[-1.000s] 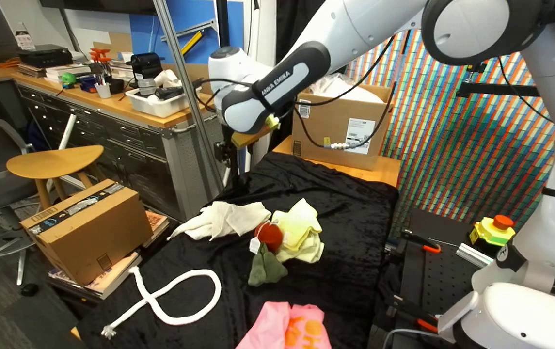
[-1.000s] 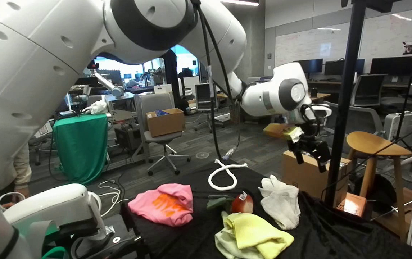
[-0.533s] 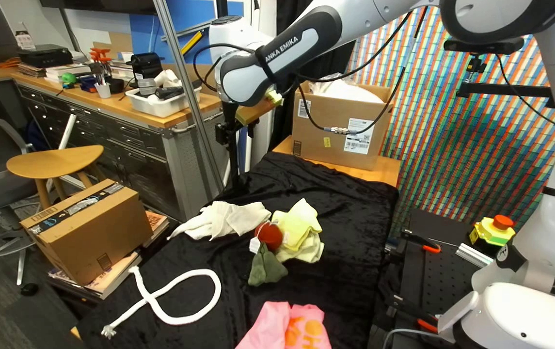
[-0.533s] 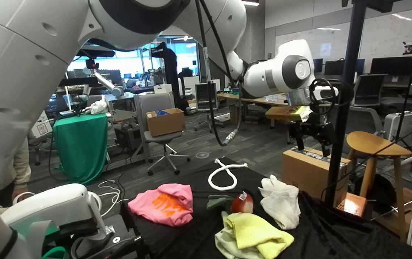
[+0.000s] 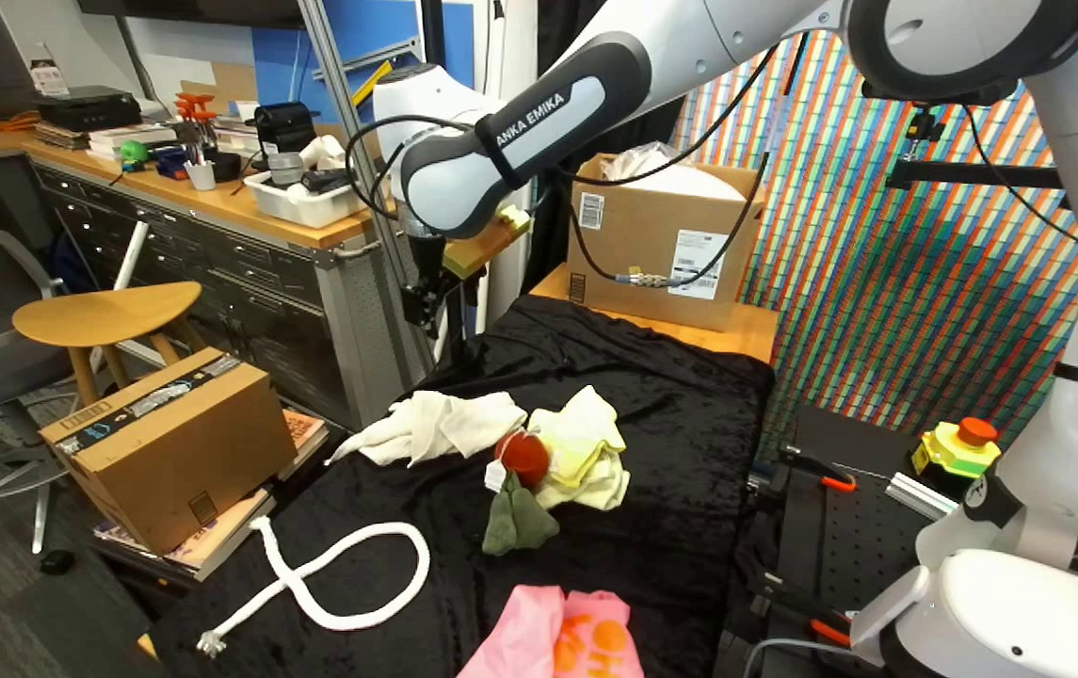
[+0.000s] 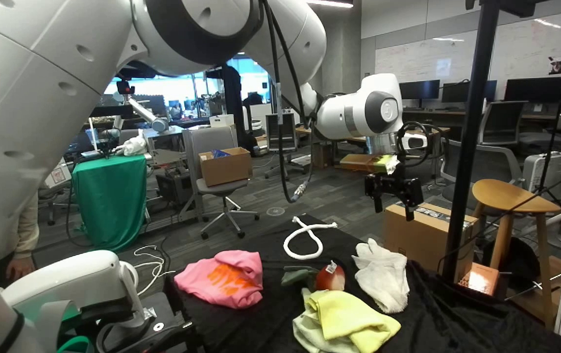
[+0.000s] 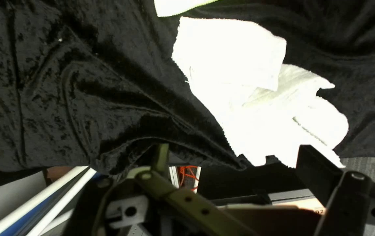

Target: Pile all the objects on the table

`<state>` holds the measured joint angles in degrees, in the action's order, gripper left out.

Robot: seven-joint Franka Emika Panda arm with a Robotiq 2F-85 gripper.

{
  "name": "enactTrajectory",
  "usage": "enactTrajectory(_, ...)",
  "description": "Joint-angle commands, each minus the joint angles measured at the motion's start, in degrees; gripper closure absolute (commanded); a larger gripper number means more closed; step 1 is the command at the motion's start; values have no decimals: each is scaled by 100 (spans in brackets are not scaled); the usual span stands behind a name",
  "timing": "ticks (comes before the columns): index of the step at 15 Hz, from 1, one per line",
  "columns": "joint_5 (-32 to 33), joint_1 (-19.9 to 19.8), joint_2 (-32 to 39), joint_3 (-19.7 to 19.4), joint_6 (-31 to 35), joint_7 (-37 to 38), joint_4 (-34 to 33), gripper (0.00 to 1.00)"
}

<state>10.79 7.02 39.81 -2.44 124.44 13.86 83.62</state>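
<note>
White arm (image 5: pixel 689 47) arches over the table (image 5: pixel 670 452), hand (image 6: pixel 394 211) spread, pointing down.

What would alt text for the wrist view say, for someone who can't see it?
A bright white cloth lies crumpled on a black-draped table, beyond the robot's spread, empty fingers at the bottom; a yellow-green cloth peeks in at the top.

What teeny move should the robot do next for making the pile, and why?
Probably ease the claw down toward the white cloth. The claw hangs in the air, open and holding nothing, and the wrist view looks down on that cloth, lying on the table. So that one looks handiest to grab.
</note>
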Motion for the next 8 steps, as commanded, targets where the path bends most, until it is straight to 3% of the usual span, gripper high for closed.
enactTrajectory(1, -135, -36, 357, 62, -281, -237, -403, 0)
enactTrajectory(8, -214, -10, 901, 103, -411, -320, -638, 0)
